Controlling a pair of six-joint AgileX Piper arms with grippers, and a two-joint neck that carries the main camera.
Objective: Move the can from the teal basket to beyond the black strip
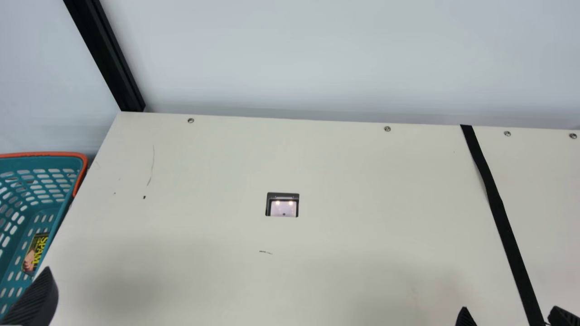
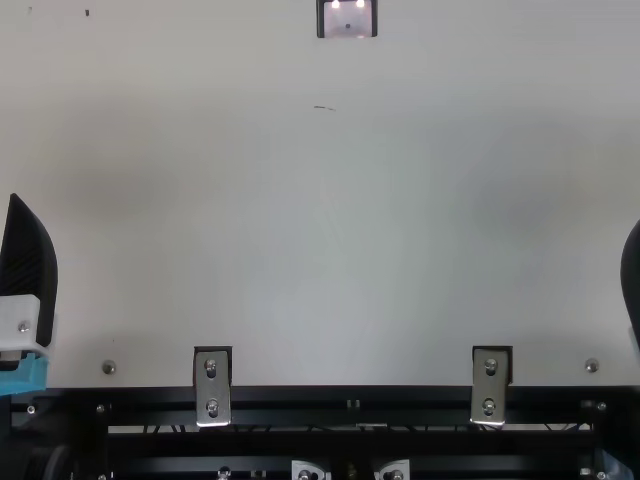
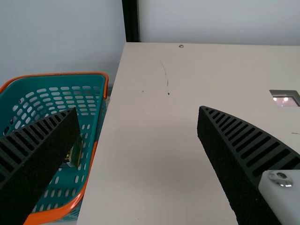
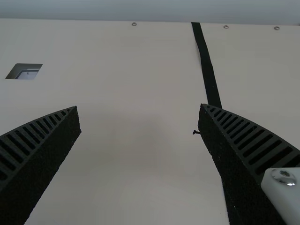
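While the can point(image 1: 36, 252) lies in the basket point(image 1: 45, 154), with jaws spread and empty on left gripper point(image 3: 138, 108) and right gripper point(image 4: 138, 106), we judge pickup and transfer beyond the strip point(image 1: 513, 253) undone.

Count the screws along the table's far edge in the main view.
4: one screw near the left corner, a second left of the black strip, a third right of it, a fourth farther right. More may lie out of view.
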